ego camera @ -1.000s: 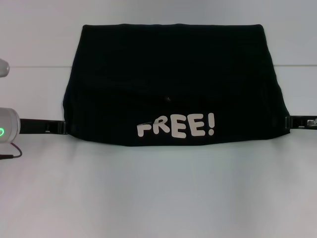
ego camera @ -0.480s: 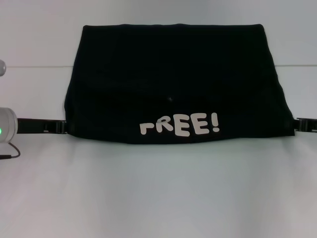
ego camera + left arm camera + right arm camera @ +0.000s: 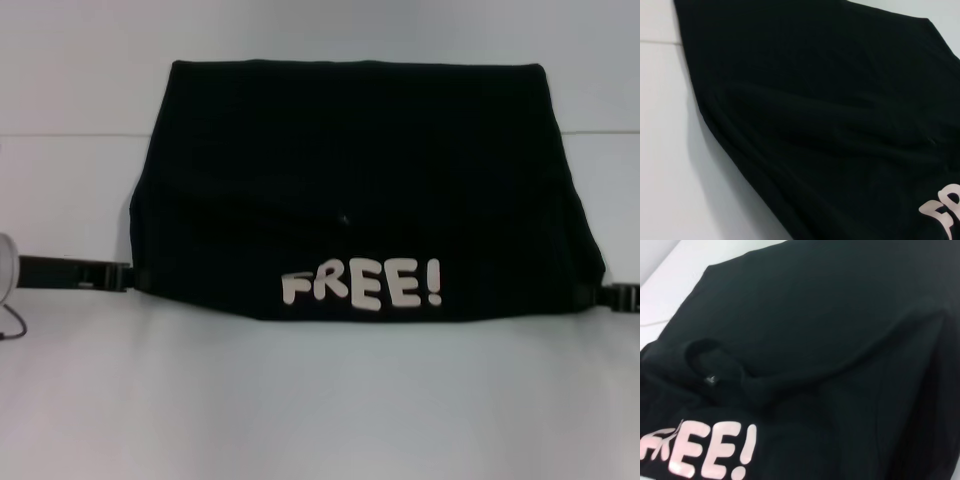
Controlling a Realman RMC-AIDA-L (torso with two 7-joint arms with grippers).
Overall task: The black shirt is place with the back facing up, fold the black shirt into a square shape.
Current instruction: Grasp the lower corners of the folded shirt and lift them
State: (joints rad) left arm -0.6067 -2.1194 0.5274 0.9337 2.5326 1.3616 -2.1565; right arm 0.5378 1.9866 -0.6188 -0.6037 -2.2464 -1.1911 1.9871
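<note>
The black shirt (image 3: 350,170) lies across the middle of the white table, folded over so that its pale "FREE!" lettering (image 3: 360,285) faces up near the front edge. My left gripper (image 3: 132,276) is shut on the shirt's near left corner. My right gripper (image 3: 600,293) is shut on the near right corner. The front fold hangs stretched between them. In the left wrist view the black shirt (image 3: 830,125) fills most of the picture. The right wrist view shows the black shirt (image 3: 830,330) with its collar (image 3: 715,360) and the lettering; neither view shows fingers.
The white table (image 3: 320,400) spreads out in front of the shirt. A thin cable (image 3: 12,325) hangs by the left arm's body at the left edge. The table's far edge (image 3: 70,135) runs behind the shirt.
Both grippers have moved toward the table's front and a little outward, dragging the shirt's front fold and lettering with them. The shirt now looks wider and flatter.
</note>
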